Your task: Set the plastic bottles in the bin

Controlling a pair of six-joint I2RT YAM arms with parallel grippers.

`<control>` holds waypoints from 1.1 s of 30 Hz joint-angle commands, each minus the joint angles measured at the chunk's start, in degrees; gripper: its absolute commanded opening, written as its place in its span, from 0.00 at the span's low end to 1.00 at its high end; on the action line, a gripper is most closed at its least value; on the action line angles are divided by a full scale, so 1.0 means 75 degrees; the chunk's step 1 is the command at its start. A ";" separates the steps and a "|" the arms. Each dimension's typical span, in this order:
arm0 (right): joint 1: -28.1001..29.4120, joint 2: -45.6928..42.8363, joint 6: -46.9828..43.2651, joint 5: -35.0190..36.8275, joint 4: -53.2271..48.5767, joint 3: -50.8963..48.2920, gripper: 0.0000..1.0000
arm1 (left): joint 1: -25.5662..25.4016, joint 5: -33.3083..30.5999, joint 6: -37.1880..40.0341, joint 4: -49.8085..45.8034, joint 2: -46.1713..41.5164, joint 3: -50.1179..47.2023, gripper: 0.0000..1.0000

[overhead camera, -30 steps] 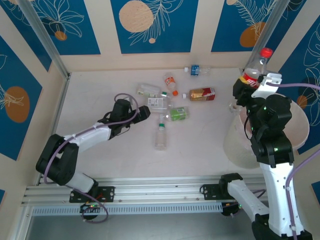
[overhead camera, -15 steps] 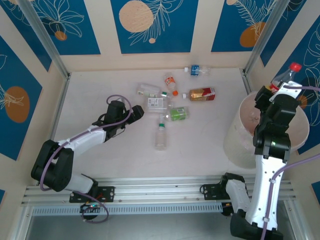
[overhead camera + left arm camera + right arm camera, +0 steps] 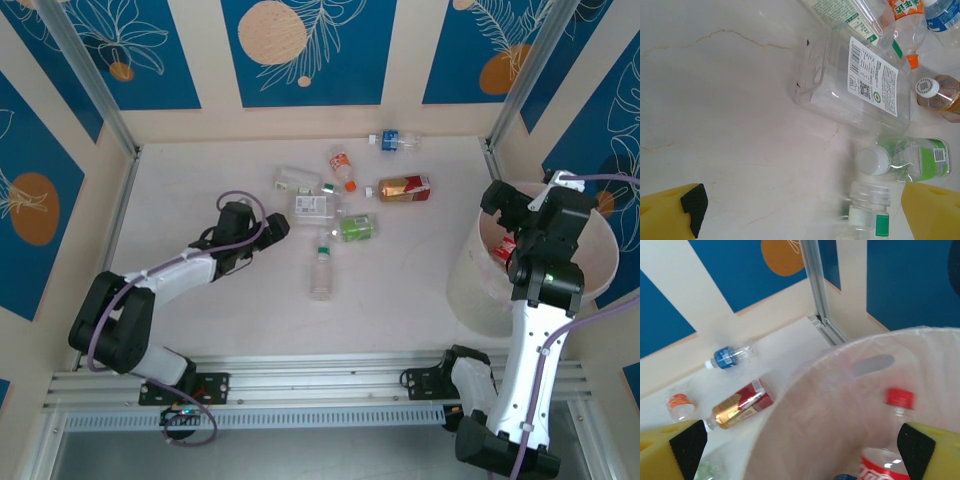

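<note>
Overhead, the left claw (image 3: 282, 225) hovers above the table (image 3: 200, 180) left of centre, its tips just beside the plastic bottles (image 3: 330, 205) scattered across the upper middle. At the right edge the right claw (image 3: 497, 200) hangs over the bin (image 3: 468, 290), and a red-labelled bottle (image 3: 503, 249) sits inside it.

From the left wrist, the two yellow fingers (image 3: 670, 217) stand in the bottom corners, spread wide with nothing gripped. A large clear square bottle (image 3: 855, 82) lies on its side in the upper middle. A green-labelled bottle (image 3: 912, 160) lies at the right. A white-capped bottle (image 3: 867, 210) pokes up from the bottom edge, near the right finger but apart from it, as far as I can tell.

From the right wrist, that claw's jaws are likewise wide apart and empty. The bin's rim curves across the right half, with the red-labelled bottle inside at the lower right. A blue-labelled bottle (image 3: 730, 357) and a tea bottle (image 3: 740, 405) lie on the table at the left
</note>
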 commanded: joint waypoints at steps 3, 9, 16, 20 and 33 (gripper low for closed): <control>0.0031 -0.0156 0.0317 -0.0868 -0.0002 0.0335 1.00 | 0.0080 0.0333 -0.0082 0.0146 0.0243 0.0247 1.00; 0.0185 -0.0333 0.0411 -0.2206 0.0528 0.0176 0.99 | 0.0080 0.0681 0.0177 0.0240 0.0332 0.0308 1.00; 0.0630 -0.0281 0.0431 -0.2656 0.0908 -0.0052 1.00 | -0.0377 0.0541 0.0842 -0.0647 0.0678 0.0952 1.00; 0.0866 -0.0197 0.0436 -0.2567 0.0911 -0.0043 1.00 | -0.1333 -0.0844 0.1246 -0.2180 0.0757 0.1563 1.00; 0.1696 0.0037 0.0458 -0.2207 0.0885 -0.0058 1.00 | -0.3618 -0.2273 0.1519 -0.4380 0.1977 0.2954 1.00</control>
